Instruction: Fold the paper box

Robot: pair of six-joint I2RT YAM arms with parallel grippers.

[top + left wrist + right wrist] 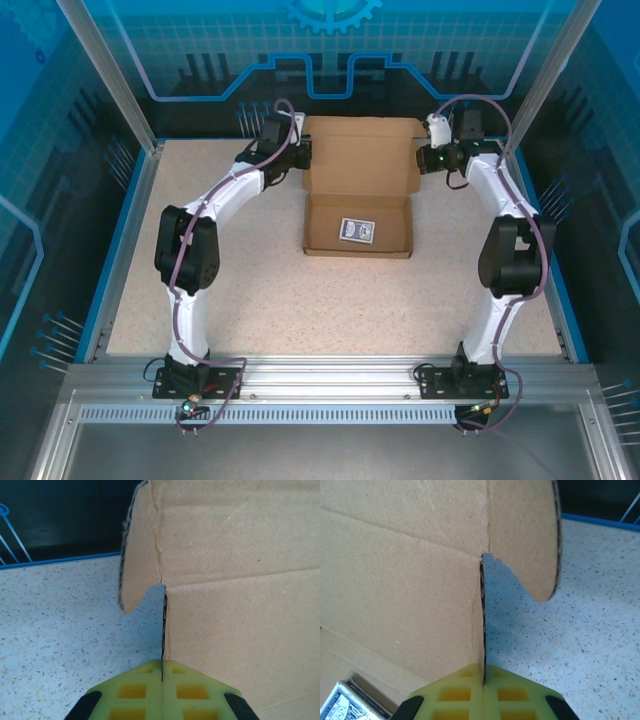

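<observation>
- Brown cardboard, the paper box (362, 160) lies open in the upper middle of the top view on the speckled table (250, 290). Its shallow tray is nearer the frame's centre and its lid panel spreads out above it, towards the back.
- A small blue-and-white printed card (357, 230) lies inside the tray, roughly in its middle.
- The left tool (300, 152) is at the lid's left edge and the right tool (425, 158) at its right edge, both in the upper part of the frame, with the arms curving in from either side.
- In the left wrist view, the left tool (162, 672) is pinched tight on the box's (240, 605) thin side edge, its yellow-green fingers (137, 690) pressed together around the cardboard. A rounded side flap (137, 555) stands out in the upper middle.
- In the right wrist view, the right tool (483, 672) is clamped the same way on the box's (410, 580) opposite edge. A rounded side flap (525, 535) shows in the upper right and the card's corner (345, 705) in the lower left.
</observation>
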